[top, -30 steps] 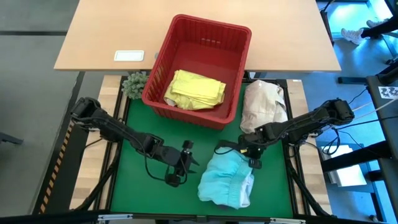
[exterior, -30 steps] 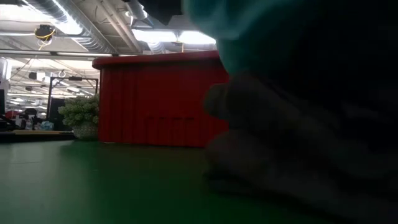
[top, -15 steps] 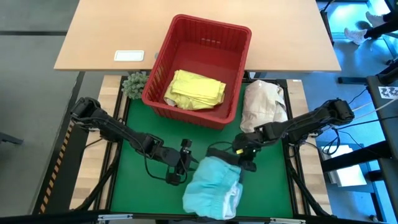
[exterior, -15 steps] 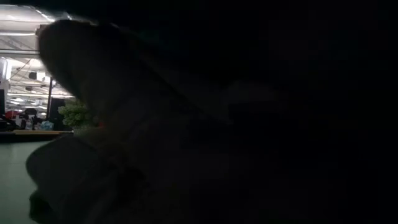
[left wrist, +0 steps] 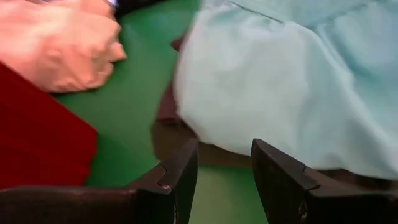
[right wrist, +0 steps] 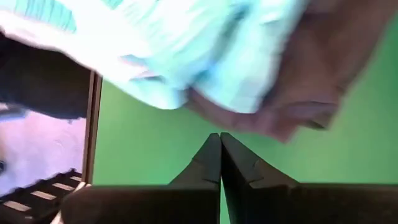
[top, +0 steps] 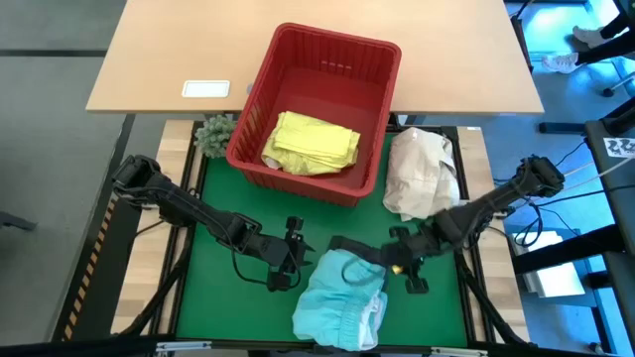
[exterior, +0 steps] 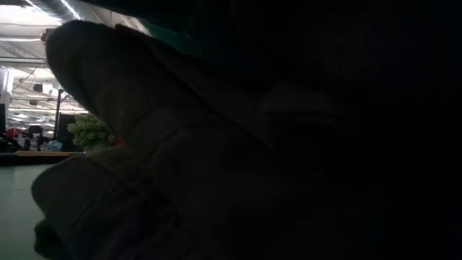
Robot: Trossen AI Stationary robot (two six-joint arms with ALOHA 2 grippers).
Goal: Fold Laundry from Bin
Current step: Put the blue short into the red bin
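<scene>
Both dark arms reach low toward the middle of the surface, the left gripper (top: 294,260) with its fingers (left wrist: 180,171) parted and holding nothing, the right gripper (top: 409,270) with fingers pressed together.

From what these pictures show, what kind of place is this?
Probably a robotics lab or workshop in a large industrial hall, not a home. The low view shows ceiling ducts with strip lights; the high view shows two arms mounted around a green mat and a wooden table.
</scene>
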